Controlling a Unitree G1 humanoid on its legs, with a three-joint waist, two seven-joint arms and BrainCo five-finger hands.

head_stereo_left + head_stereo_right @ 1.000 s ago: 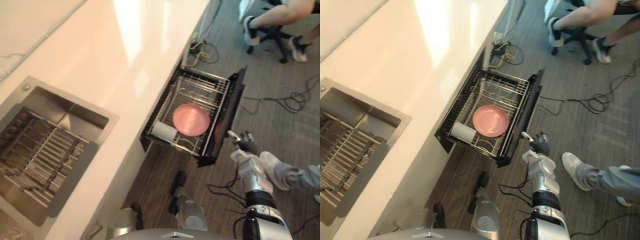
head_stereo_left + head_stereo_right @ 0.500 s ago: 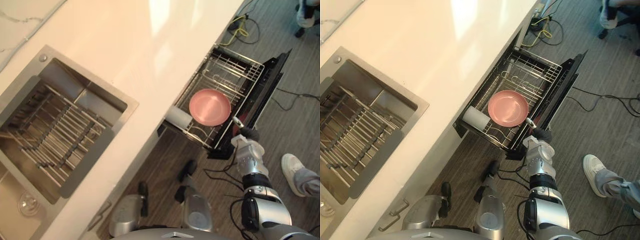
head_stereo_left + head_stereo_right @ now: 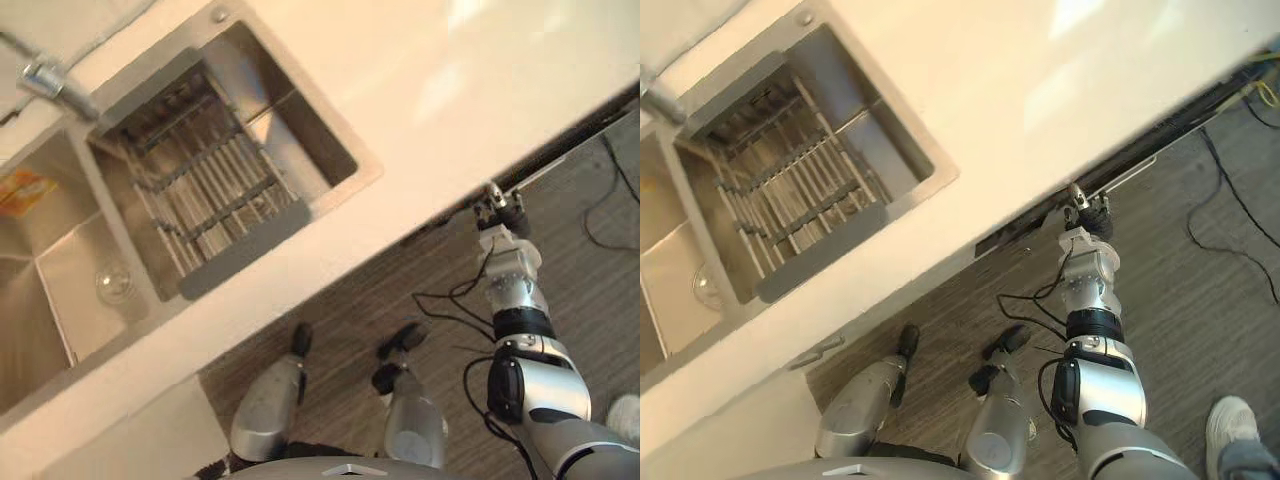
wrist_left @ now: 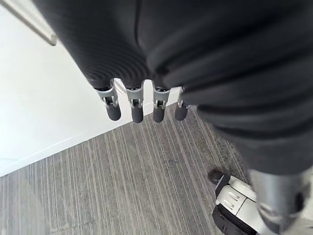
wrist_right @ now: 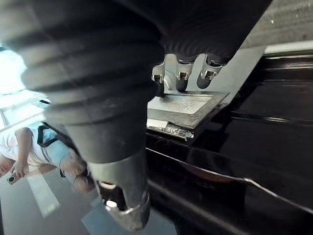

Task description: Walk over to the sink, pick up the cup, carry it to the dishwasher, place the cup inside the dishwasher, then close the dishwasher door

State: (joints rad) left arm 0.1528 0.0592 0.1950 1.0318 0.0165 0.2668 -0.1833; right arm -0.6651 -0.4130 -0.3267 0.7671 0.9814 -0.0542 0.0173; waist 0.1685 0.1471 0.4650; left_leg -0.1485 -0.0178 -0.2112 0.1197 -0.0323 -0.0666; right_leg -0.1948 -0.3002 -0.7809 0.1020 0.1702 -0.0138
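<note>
Fingers [image 4: 112, 110] of the left hand [image 4: 155, 111] hang straight and empty above the floor [image 4: 122, 186]. At 3 o'clock the right hand [image 3: 503, 215] reaches straight fingers to the dishwasher door [image 5: 234, 142], wide open a second ago, now nearly flush under the counter [image 3: 400, 110]. Racked then, the cup is now hidden inside, so closing looks almost done. At 10 o'clock lies the sink [image 3: 368, 182].

Head pair looks steeply down, sharing sink [image 3: 300, 138], counter [image 3: 450, 80], floor [image 3: 345, 315]. Left wrist camera close behind left hand [image 4: 134, 112], facing floor. Right wrist camera very near black dishwasher door [image 5: 254, 147].
</note>
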